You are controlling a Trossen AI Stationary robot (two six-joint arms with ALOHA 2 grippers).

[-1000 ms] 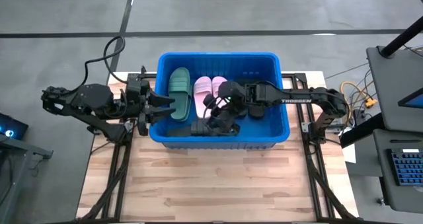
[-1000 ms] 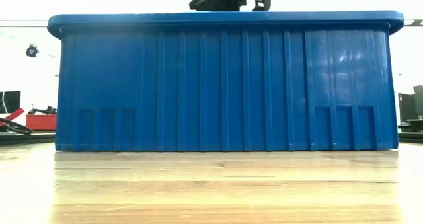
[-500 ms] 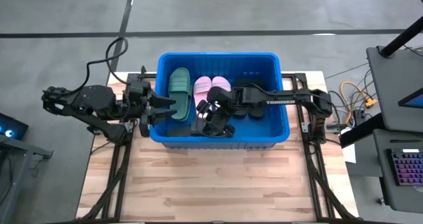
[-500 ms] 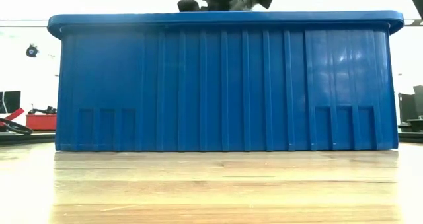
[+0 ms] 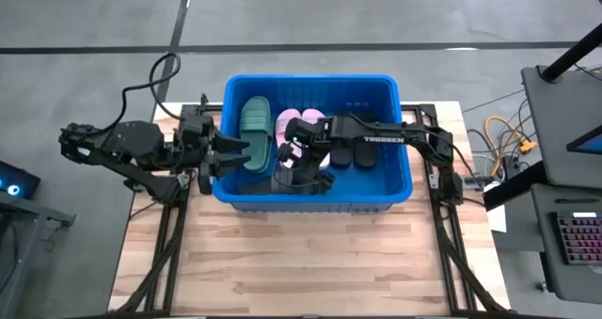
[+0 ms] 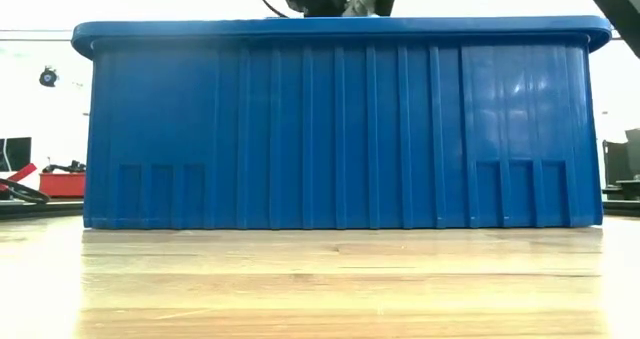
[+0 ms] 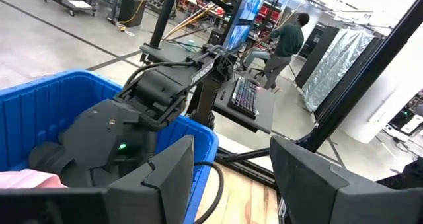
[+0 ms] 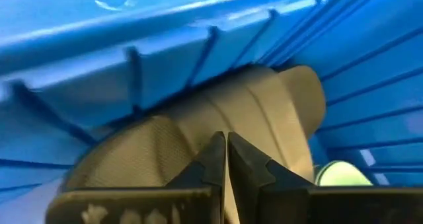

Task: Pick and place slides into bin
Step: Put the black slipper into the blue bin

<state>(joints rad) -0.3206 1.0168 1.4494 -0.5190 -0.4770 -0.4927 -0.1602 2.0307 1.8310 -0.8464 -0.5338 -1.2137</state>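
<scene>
Wooden table [image 5: 310, 253] carries the blue bin [image 5: 395, 121], slides inside. Right gripper [image 5: 293, 164], now lower than before, has closed empty above a black slide [image 8: 198, 138]. Left gripper [image 5: 235, 154] remains open at the rim.

A bright blue bin [image 5: 395, 183] with vertically ribbed walls is seen on a pale, wood-grained worktop [image 5: 310, 258]. Inside it, a dark green slide [image 5: 254, 123], a pink pair [image 5: 296, 121] and black slides [image 5: 353, 154] are shown. Both arms are dark; white lettering is carried on the right arm [image 5: 381, 140]. The floor [image 5: 85, 37] is grey.
</scene>
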